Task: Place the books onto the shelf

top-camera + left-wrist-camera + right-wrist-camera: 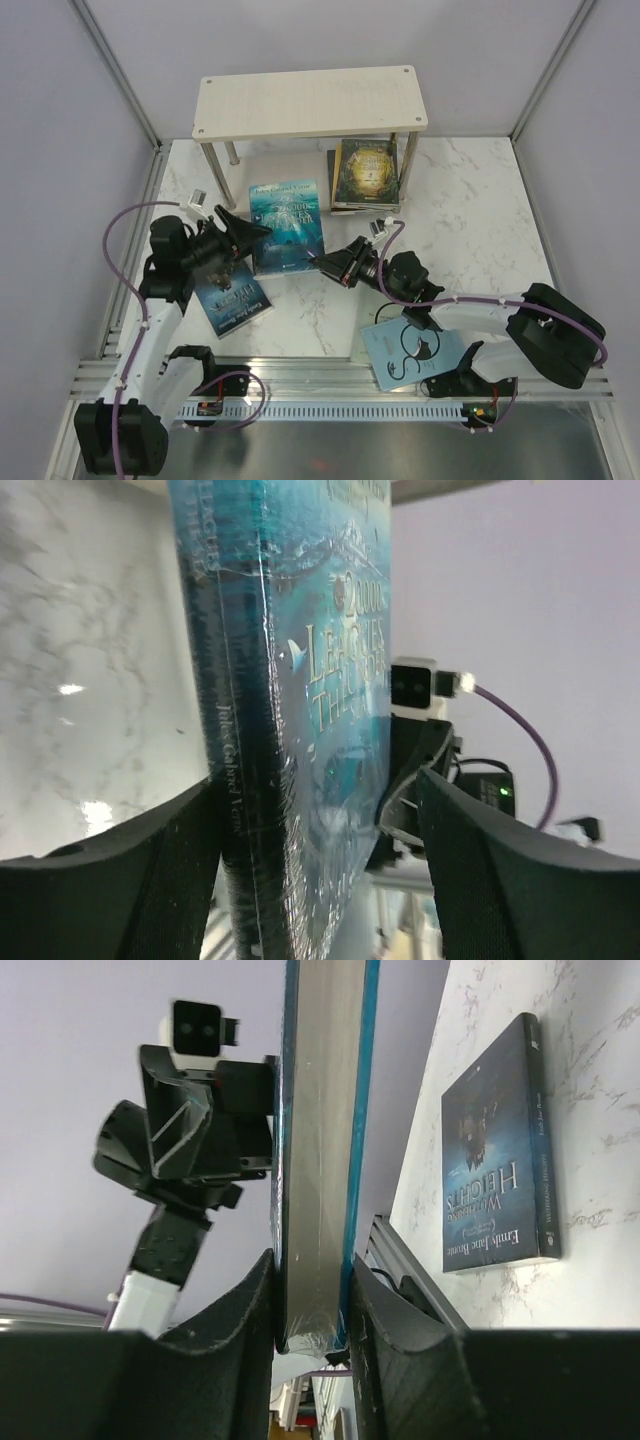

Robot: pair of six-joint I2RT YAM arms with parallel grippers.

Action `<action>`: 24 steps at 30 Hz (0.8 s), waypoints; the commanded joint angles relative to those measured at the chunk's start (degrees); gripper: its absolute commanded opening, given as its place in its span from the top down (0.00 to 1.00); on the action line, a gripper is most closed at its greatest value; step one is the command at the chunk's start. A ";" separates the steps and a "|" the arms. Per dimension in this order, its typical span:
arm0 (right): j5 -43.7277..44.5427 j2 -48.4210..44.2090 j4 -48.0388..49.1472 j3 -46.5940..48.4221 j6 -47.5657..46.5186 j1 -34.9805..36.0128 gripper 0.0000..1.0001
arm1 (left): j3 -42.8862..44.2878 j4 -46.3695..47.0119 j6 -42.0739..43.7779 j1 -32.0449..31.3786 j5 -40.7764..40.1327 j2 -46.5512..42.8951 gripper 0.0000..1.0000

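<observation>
Glossy film covers the teal book [286, 226], which hangs level and cover-up, clear of the surface [460, 220], between the two arms and just in front of the shelf [310, 100].

The right fingers [230, 1330] pinch its pale page edge, one pad on each cover. The left fingers [130, 880] stand spread either side of the spine, with a plain gap on the cover side. Judged a handover: the right arm carries the weight, and the spine end is left free to go in first.

The shelf is pale wood board on metal legs. A stack [366, 172] with a dark green and gold cover on top lies at its lower right. A dark blue book [232, 293] and a pale blue book [410, 350] lie flat on the marbled surface, not yet shelved.
</observation>
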 commanded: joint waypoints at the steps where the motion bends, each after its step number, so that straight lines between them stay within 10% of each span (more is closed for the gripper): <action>1: 2.30 -1.51 1.44 0.76 -2.10 0.30 1.00 | 10.78 -26.66 22.30 0.40 -15.37 -4.47 0.21; 3: 3.44 -1.34 -0.05 1.81 -2.11 0.39 1.00 | 12.89 -31.84 23.38 0.40 -19.16 -5.43 0.00; 10: 6.96 2.44 -4.89 8.58 -3.07 0.39 1.00 | 14.57 -40.82 25.22 0.40 -35.78 -11.76 0.00; 24: 6.60 7.10 -1.99 17.37 0.00 0.21 1.00 | 13.87 -43.39 27.42 0.40 -35.79 -15.72 0.00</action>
